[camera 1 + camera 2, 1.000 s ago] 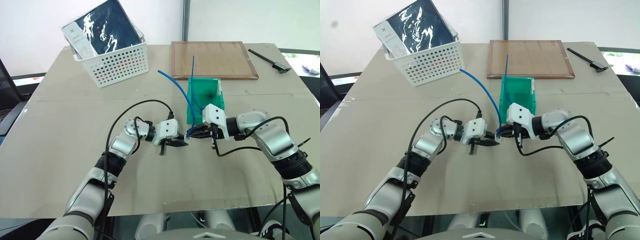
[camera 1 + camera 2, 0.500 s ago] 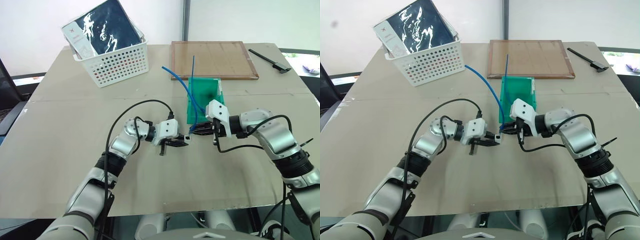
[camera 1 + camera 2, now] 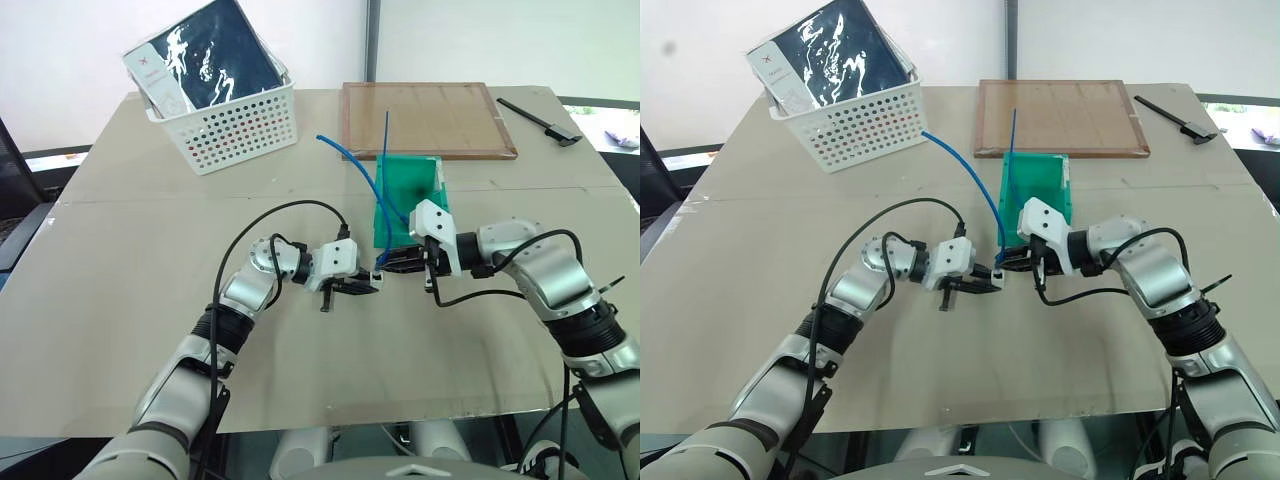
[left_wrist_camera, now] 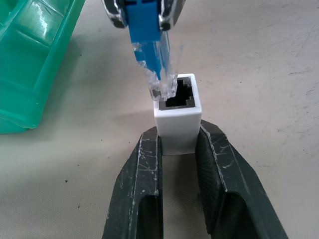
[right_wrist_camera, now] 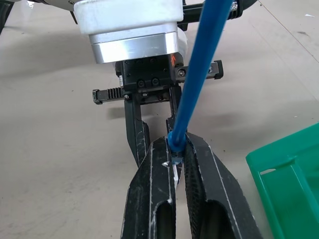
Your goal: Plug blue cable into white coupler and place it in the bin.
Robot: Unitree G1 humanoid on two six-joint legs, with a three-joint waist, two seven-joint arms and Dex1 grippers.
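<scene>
The right gripper [image 5: 178, 162] is clamped on the blue cable [image 5: 199, 74] just behind its clear plug. Directly beyond, the left gripper [image 5: 154, 117] faces it. A corner of the green bin [image 5: 291, 181] sits on the table [image 5: 60, 164].

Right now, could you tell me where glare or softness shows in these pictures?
Left eye view: glare streaks the dark glossy packet in the white basket. Left wrist view: the white coupler is crisp, the bin soft. Right wrist view: the blue cable blurs near the lens.
</scene>
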